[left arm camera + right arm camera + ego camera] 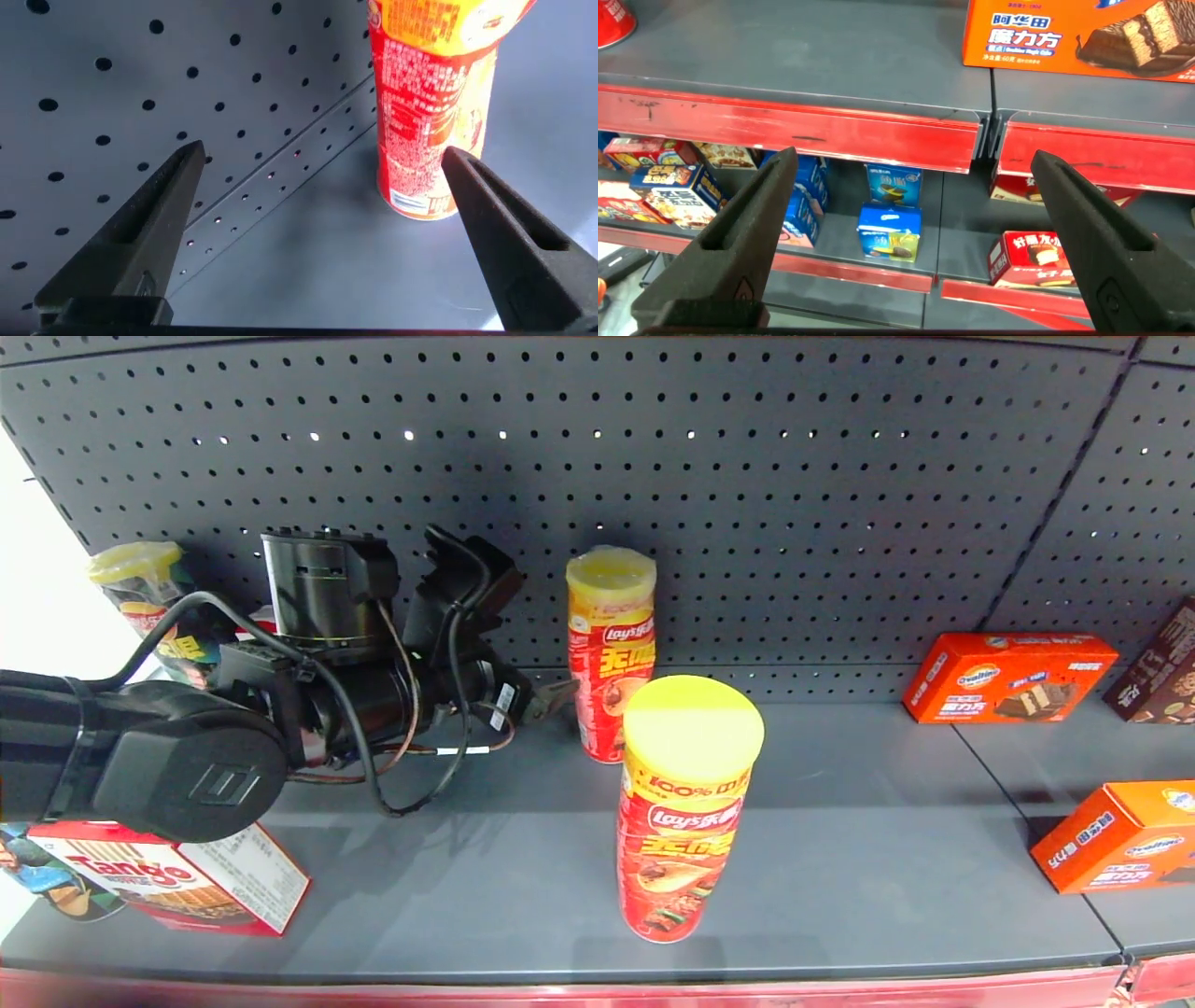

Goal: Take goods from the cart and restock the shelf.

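Shelf: a grey shelf (887, 859) with a red front lip, backed by a grey pegboard (747, 476).
Front chip can: the front chip can (686, 803), a red tube with a yellow lid, stands upright near the shelf's front edge, about the middle of the board.
Rear chip can: the rear chip can (611, 653), of the same kind, stands upright close to the pegboard, at 11 o'clock from the front one and clear of it. In the left wrist view its base (425, 140) sits on the board.
Left claw: the left claw (553, 695) lies low over the shelf at 9 o'clock from the rear chip can, its tip just beside the can; contact cannot be judged. Up close the left claw (322, 154) has its fingers spread wide and grips nothing.
Right claw: the right claw (912, 157) is spread wide and empty, facing the shelf's red lip (785, 112).
Orange boxes: one orange box (1008, 677) lies at 3 o'clock from the rear can; a second orange box (1116, 835) lies at 3 o'clock from the front can.
Wafer box: a red and white wafer box (177, 887) lies at 9 o'clock from the front can, under the left arm.
Far can: a yellow-lidded can (145, 588) stands at 9 o'clock from the rear can, beyond the arm.
Lower shelf: blue boxes (889, 233) and a red box (1036, 261) sit on the level below.
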Motion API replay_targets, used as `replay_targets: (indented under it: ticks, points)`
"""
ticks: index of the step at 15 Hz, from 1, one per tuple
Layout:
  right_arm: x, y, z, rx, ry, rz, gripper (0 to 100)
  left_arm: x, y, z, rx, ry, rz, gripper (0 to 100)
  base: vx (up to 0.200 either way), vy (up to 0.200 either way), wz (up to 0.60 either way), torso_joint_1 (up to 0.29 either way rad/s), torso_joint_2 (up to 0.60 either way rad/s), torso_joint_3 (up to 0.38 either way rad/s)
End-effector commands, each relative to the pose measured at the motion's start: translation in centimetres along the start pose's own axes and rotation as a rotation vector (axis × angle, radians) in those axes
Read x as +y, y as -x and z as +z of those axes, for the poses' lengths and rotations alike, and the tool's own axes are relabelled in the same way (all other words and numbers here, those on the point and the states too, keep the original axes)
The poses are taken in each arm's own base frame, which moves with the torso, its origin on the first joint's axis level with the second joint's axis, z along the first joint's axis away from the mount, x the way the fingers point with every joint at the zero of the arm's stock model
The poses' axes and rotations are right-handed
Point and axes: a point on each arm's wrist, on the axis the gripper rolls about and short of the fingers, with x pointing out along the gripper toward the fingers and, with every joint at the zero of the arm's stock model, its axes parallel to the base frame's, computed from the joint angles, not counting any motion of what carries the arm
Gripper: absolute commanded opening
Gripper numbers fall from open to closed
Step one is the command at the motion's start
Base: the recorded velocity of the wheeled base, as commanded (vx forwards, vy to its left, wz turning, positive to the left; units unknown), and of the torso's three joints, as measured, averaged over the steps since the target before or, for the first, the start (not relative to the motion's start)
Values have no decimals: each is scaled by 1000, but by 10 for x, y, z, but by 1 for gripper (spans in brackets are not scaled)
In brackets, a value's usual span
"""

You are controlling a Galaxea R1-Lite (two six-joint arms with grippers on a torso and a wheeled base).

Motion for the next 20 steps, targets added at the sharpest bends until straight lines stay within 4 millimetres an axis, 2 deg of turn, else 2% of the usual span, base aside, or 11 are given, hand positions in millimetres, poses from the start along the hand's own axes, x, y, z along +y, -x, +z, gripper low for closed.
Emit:
replay_targets:
  ticks: [1, 8, 9, 11, 20]
  points:
    - [0, 0, 0, 3, 0, 1, 100, 4, 0, -1, 3, 3, 15, 100, 0, 0, 0, 0, 0, 0]
    - [0, 0, 0, 3, 0, 1, 100, 6, 1, 1, 1, 4, 36, 100, 0, 0, 0, 0, 0, 0]
    - [0, 0, 0, 1, 0, 1, 100, 5, 3, -1, 6, 2, 27, 100, 0, 0, 0, 0, 0, 0]
    - [0, 0, 0, 1, 0, 1, 100, 3, 18, 10, -47, -5, -25, 100, 0, 0, 0, 0, 0, 0]
    - [0, 0, 0, 1, 0, 1, 100, 2, -6, 4, -17, -3, -1, 100, 0, 0, 0, 0, 0, 0]
